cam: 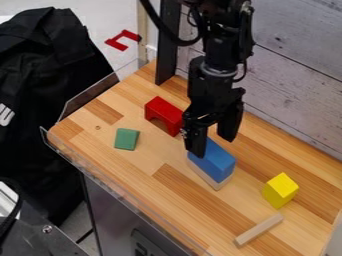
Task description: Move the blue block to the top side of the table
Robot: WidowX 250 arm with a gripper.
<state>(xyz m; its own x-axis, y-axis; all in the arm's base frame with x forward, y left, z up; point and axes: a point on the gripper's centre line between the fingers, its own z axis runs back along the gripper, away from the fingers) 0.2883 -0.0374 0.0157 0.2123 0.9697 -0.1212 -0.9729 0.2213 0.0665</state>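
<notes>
Over the blue block (217, 160), the jaws hang apart, while white lettering (6, 115) marks black cloth (50, 70).

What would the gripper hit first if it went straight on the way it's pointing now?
Pointing down, the gripper would most likely meet the blue block first, though the depth between them is unclear here.

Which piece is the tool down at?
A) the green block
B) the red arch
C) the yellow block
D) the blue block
D: the tool hangs right at the upper end of the blue block, while the green block, yellow block and red arch lie away from its fingertips.
</notes>
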